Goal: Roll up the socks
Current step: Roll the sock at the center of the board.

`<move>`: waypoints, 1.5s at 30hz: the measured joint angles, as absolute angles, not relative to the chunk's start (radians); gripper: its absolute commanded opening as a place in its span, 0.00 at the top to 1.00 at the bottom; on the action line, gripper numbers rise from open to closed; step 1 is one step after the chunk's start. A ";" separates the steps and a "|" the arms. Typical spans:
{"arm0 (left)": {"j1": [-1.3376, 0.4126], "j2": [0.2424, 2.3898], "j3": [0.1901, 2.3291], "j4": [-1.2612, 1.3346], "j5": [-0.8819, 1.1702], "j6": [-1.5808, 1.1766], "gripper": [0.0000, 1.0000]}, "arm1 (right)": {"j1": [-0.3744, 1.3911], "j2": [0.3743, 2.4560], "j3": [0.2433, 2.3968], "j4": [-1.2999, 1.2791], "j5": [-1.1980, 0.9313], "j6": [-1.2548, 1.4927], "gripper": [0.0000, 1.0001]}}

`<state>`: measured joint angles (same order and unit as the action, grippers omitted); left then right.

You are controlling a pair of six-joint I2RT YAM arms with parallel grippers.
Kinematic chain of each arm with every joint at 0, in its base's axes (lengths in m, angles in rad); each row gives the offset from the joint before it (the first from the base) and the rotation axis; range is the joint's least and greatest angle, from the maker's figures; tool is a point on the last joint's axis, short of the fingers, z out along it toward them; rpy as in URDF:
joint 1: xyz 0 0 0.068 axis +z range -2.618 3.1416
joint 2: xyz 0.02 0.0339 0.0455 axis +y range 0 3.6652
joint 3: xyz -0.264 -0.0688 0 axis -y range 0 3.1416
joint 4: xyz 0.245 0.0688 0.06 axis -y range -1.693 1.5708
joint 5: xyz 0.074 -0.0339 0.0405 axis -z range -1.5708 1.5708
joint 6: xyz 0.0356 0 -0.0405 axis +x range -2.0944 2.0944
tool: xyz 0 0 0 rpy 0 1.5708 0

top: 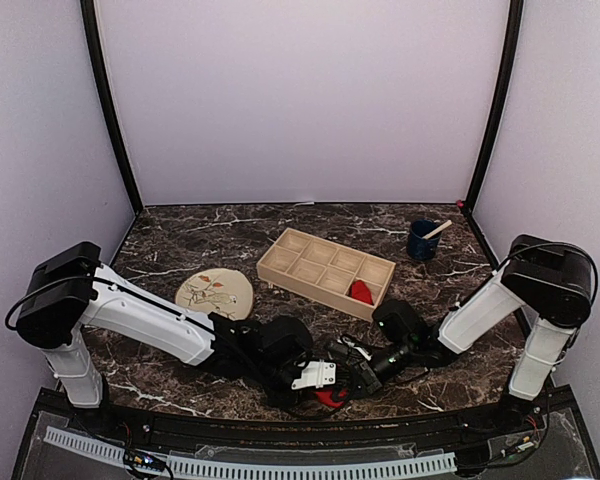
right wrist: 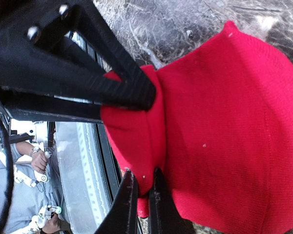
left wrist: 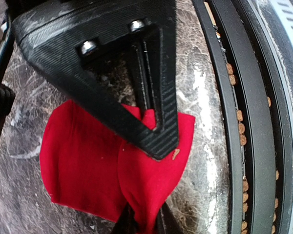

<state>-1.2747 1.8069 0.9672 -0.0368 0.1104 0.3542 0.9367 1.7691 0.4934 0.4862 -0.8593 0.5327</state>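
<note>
A red sock (top: 330,397) lies flat on the dark marble table close to its front edge, between the two arms. In the left wrist view the sock (left wrist: 83,161) spreads over the marble, and my left gripper (left wrist: 144,217) is closing on a raised fold at its near edge. In the right wrist view my right gripper (right wrist: 142,178) is shut on a fold at the edge of the same sock (right wrist: 224,122). Each wrist view shows the other arm's black triangular finger lying over the fabric. A second red sock (top: 361,291) sits in a compartment of the wooden tray (top: 310,250).
A beige leaf-pattern plate (top: 215,293) lies left of the tray. A blue cup (top: 421,241) with a wooden stick stands at the back right. The black rail of the table's front edge (left wrist: 244,122) runs right beside the sock. A person (right wrist: 29,195) is visible beyond that edge.
</note>
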 measured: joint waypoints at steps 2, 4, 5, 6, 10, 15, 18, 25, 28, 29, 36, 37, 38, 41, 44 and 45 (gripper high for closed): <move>-1.275 1.808 0.969 -0.038 0.113 0.358 0.96 | 0.937 1.769 0.494 0.483 -0.860 0.532 1.00; -1.275 1.808 0.972 -0.041 0.114 0.363 0.98 | 0.937 1.769 0.497 0.474 -0.861 0.529 0.97; -1.275 1.808 0.973 -0.042 0.115 0.360 0.99 | 0.937 1.769 0.499 0.470 -0.861 0.527 0.93; -1.275 1.808 0.974 -0.043 0.115 0.360 1.00 | 0.937 1.769 0.501 0.466 -0.862 0.524 0.89; -1.276 1.808 0.974 -0.045 0.114 0.360 1.00 | 0.937 1.769 0.511 0.444 -0.863 0.513 0.78; -1.276 1.808 0.974 -0.046 0.109 0.348 1.00 | 0.930 1.766 0.515 0.439 -0.872 0.505 0.69; -1.276 1.805 0.967 -0.039 0.096 0.335 1.00 | 0.924 1.763 0.515 0.439 -0.871 0.507 0.69; -1.276 1.779 0.925 -0.013 0.064 0.298 1.00 | 0.905 1.742 0.492 0.447 -0.864 0.515 0.69; -1.274 1.763 0.906 -0.013 0.049 0.276 1.00 | 0.889 1.720 0.470 0.447 -0.851 0.521 0.69; -1.273 1.761 0.904 -0.013 0.043 0.268 1.00 | 0.883 1.709 0.461 0.447 -0.846 0.524 0.70; -1.263 1.761 0.912 -0.034 0.030 0.218 1.00 | 0.857 1.637 0.432 0.404 -0.769 0.533 0.71; -1.258 1.761 0.915 -0.042 0.036 0.212 1.00 | 0.856 1.627 0.430 0.395 -0.754 0.533 0.71; -1.251 1.761 0.919 -0.051 0.042 0.206 1.00 | 0.855 1.616 0.427 0.387 -0.738 0.532 0.72; -1.241 1.763 0.935 -0.083 0.069 0.202 1.00 | 0.854 1.561 0.416 0.347 -0.686 0.527 0.73; -1.235 1.771 0.957 -0.115 0.112 0.206 1.00 | 0.854 1.485 0.403 0.308 -0.619 0.514 0.75; -1.233 1.776 0.966 -0.129 0.129 0.210 1.00 | 0.854 1.481 0.402 0.307 -0.616 0.514 0.75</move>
